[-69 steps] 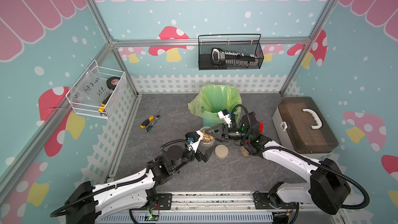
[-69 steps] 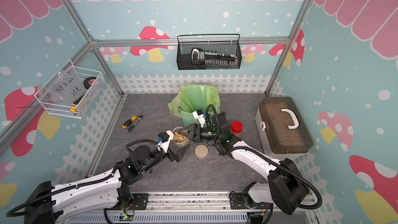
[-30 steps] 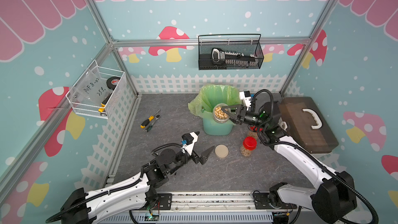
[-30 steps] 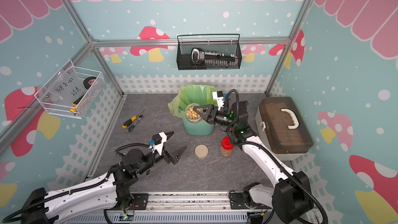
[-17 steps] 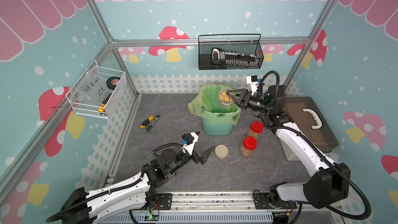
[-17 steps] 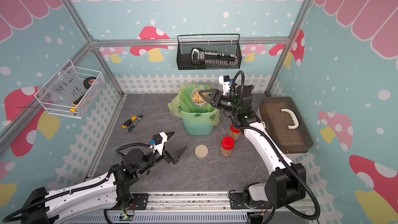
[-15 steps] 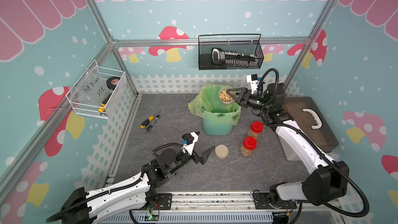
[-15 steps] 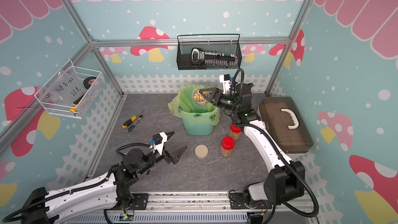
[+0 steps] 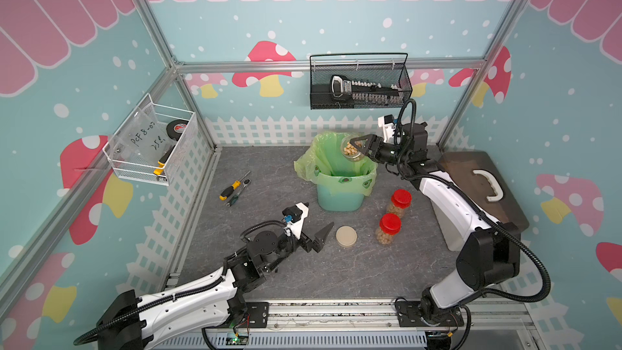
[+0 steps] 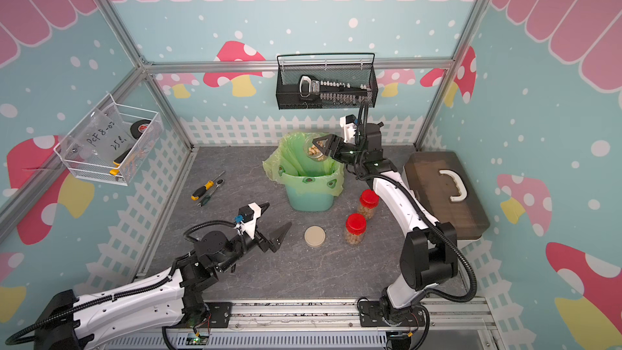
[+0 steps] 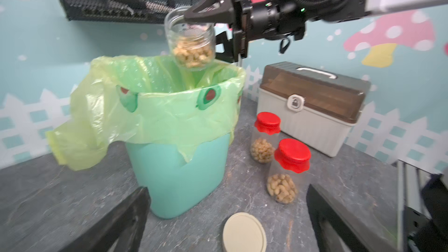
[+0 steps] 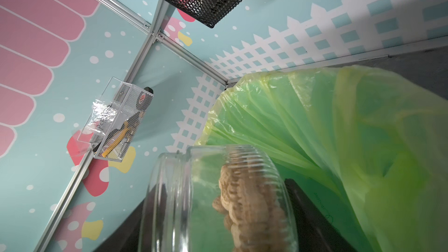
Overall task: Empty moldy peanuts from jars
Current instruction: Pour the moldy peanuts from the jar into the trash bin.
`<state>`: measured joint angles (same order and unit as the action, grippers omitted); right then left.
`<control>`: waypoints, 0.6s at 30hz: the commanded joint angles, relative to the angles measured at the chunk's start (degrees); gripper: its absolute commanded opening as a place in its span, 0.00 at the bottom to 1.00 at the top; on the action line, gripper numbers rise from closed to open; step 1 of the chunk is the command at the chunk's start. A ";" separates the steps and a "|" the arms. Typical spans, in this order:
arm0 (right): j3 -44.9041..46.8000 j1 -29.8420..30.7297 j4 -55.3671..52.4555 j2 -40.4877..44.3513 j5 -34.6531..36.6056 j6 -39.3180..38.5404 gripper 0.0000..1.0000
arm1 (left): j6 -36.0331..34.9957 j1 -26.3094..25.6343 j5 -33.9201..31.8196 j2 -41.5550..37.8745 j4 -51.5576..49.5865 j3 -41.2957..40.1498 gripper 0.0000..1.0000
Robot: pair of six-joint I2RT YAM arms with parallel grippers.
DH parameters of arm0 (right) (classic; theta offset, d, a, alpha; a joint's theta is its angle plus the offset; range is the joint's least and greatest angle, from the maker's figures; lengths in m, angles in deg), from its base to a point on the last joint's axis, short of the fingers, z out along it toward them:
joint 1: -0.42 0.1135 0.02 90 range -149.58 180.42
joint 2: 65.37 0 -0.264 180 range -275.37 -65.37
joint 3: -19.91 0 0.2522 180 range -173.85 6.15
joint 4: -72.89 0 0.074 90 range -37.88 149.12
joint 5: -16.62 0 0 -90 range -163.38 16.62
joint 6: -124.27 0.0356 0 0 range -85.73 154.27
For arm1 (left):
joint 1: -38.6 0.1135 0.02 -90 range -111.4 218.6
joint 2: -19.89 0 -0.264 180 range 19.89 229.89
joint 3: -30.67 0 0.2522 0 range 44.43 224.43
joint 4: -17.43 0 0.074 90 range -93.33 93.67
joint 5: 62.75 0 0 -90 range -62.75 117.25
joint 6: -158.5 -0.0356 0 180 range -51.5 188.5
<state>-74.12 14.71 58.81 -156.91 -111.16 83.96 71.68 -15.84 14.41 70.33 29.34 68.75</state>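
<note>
Clear lidless jar [image 9: 351, 151] of tan peanuts [image 11: 192, 55] is clamped in the right tool [image 9: 359, 149] above the green-bagged teal bin [image 9: 340, 196], while the left tool [image 9: 319, 213] gapes.

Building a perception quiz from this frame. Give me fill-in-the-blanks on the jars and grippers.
The right gripper holds the open jar above the green-lined ____.
The loose lid is ____ in colour.
Both standing jars have ____ lids.
The left gripper is ____.
Answers: bin; beige; red; open.
</note>
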 commanded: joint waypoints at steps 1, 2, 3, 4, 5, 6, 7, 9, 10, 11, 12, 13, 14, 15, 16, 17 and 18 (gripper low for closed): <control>-3.45 -0.13 0.43 0.31 1.61 -4.27 0.48 | 3.80 3.79 -7.90 1.79 -3.37 8.11 0.99; -3.59 -0.13 0.35 0.12 1.42 -4.63 0.48 | 5.12 5.66 -8.45 2.04 -4.11 9.94 0.99; -3.55 -0.07 0.08 0.11 1.67 -5.16 0.48 | 6.71 7.50 -9.49 2.33 -3.53 11.00 0.99; -3.33 -0.05 -0.32 0.27 2.23 -5.62 0.48 | 8.01 9.44 -10.12 2.68 -2.20 11.40 0.99; -2.80 -0.05 -0.68 0.67 3.13 -6.10 0.48 | 9.79 11.70 -10.28 3.03 -0.59 11.54 0.99; -2.38 -0.05 -0.97 0.99 3.75 -6.80 0.48 | 11.69 13.66 -10.27 3.42 0.81 11.34 0.99; -1.97 -0.05 -1.00 1.38 4.08 -7.33 0.48 | 13.45 15.06 -10.29 3.69 1.53 11.07 0.99; -1.69 0.00 -2.81 2.30 4.92 -9.83 0.48 | 17.53 17.36 -8.22 2.88 0.68 9.97 0.99; -1.73 0.04 -3.98 2.66 5.52 -11.14 0.48 | 18.15 17.43 -7.05 2.46 1.82 8.50 0.99; -1.81 0.04 -5.49 2.98 6.30 -12.74 0.48 | 18.71 17.43 -5.83 2.07 3.58 6.42 0.99; -1.86 0.05 -6.80 3.08 7.01 -14.08 0.48 | 19.33 17.38 -3.49 1.67 4.89 4.54 0.99; -1.96 0.13 -7.81 3.06 7.40 -15.12 0.48 | 19.66 17.36 -3.25 1.27 5.26 3.12 0.99; -1.96 0.13 -8.67 3.07 7.67 -16.10 0.48 | 19.57 17.43 -3.53 0.95 5.18 1.98 0.99; -2.00 0.13 -9.24 3.02 7.93 -16.73 0.48 | 18.60 17.43 -4.08 0.68 4.22 1.75 0.99; -2.14 0.21 -9.84 2.88 8.15 -17.26 0.48 | 17.59 17.43 -4.56 0.48 2.46 2.22 0.99; -2.13 0.30 -10.13 2.78 8.57 -17.64 0.48 | 16.46 17.43 -4.82 0.37 0.39 3.19 0.99; -2.28 0.46 -10.46 2.83 9.12 -17.91 0.48 | 15.61 17.43 -4.63 0.27 -0.94 3.87 0.99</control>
<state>-75.04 14.75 49.15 -155.97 -103.64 69.93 87.61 1.41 9.05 71.86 30.15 71.20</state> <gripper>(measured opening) 0.689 0.988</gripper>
